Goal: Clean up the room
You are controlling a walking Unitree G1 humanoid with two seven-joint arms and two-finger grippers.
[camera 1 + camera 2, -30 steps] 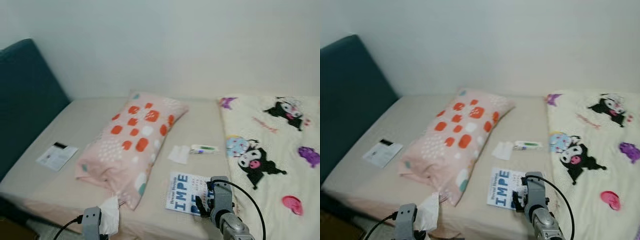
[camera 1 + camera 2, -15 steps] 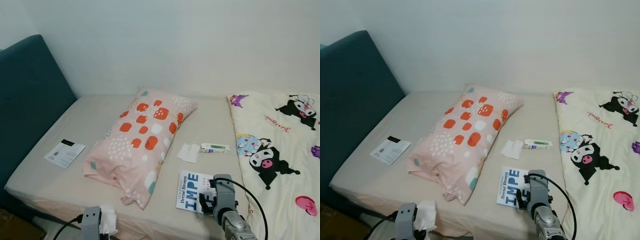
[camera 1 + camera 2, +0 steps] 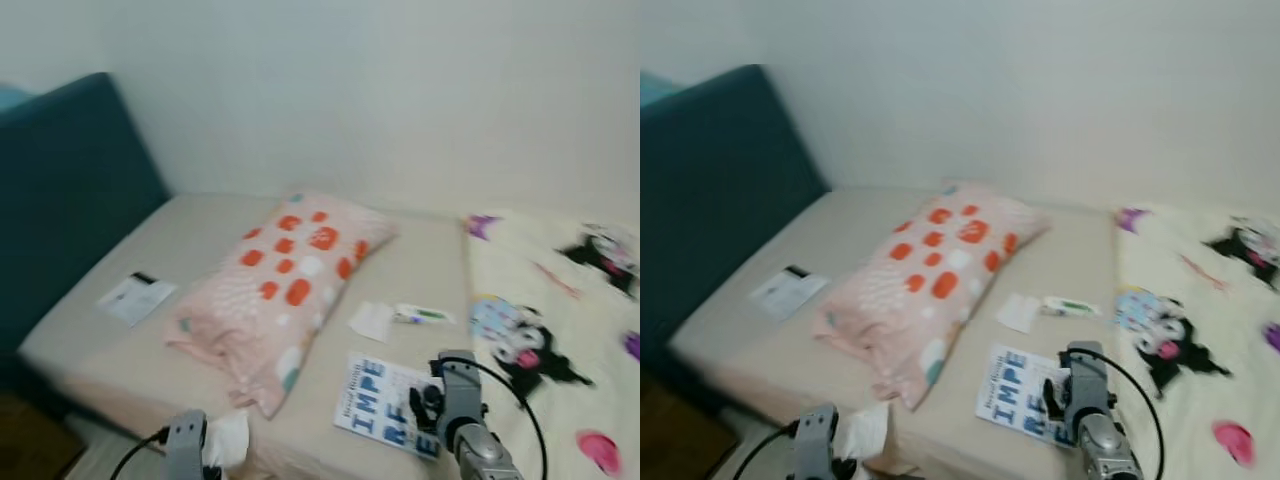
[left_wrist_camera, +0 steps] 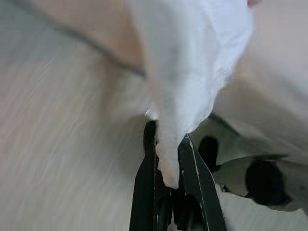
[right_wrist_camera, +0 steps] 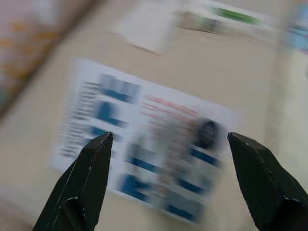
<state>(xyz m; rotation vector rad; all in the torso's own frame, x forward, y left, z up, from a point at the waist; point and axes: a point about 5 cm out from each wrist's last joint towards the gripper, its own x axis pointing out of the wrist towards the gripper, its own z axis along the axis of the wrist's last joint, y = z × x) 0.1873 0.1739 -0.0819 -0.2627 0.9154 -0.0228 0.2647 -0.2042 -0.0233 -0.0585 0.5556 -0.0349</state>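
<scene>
1. Currently a bed [image 3: 150, 340] w/ a beige sheet is seen from above; both head views are blurred.
2. A pink pillow [image 3: 285, 285] w/ orange and white spots is laid diagonally near the bed's middle.
3. A white tissue [image 4: 187, 62] is grasped by the left pincer [image 4: 169, 178]; its fingers are clenched on the tissue's lower tip in the left wrist view, w/ the rest of the tissue spread out beyond the fingertips.
4. In the head views the same tissue [image 3: 228, 440] is seen at the bed's near edge, just beside the left arm, below the pillow's near corner.
5. The right pincer [image 5: 168, 183] is held released, fingers wide apart, over a white book [image 3: 385, 405] w/ big blue letters; no contact w/ the book can be made out.
6. The book is laid flat on the sheet near the bed's front edge, between the pillow and a cartoon-print blanket [image 3: 560, 330].
7. The blanket is spread over the bed's right side.
8. A small white paper scrap [image 3: 371, 321] and a small white tube [image 3: 420, 316] w/ a green mark are laid side by side, just beyond the book, toward the wall.
9. A white card [image 3: 137, 298] w/ a dark strip is laid on the sheet's left part, well apart from the pillow.
10. A dark teal headboard [image 3: 70, 190] is stood at the bed's left end.
</scene>
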